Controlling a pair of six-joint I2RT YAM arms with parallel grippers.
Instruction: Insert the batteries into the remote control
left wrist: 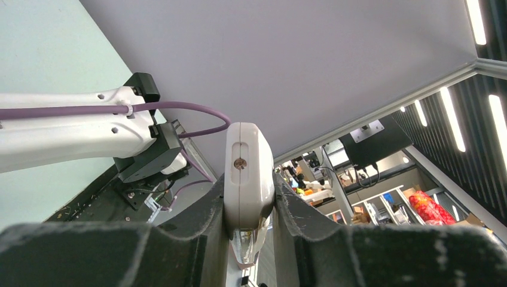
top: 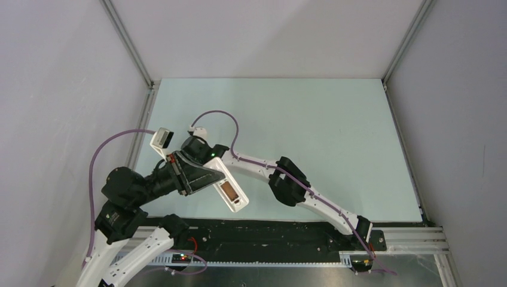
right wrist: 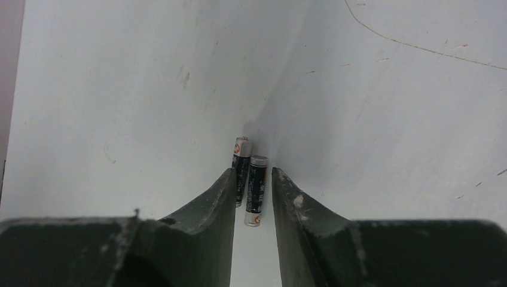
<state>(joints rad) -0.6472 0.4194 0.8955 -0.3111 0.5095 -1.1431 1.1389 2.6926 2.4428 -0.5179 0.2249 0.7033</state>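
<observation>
Left end effector (left wrist: 248,200) clenched on remote (left wrist: 246,158), right end effector (right wrist: 252,174) released, straddling one battery (right wrist: 256,192), second battery (right wrist: 241,152) at its 11 o'clock.

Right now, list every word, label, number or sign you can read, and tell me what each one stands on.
Nothing here can be quoted as readable text.
Nearer battery: dark printed wrapper with a small round reddish mark; lettering too small to read.
Farther battery: the same kind of wrapper and mark; unreadable.
Remote control: no print shows on its white edge; the brownish patch on it in the top view is too small to read.
</observation>
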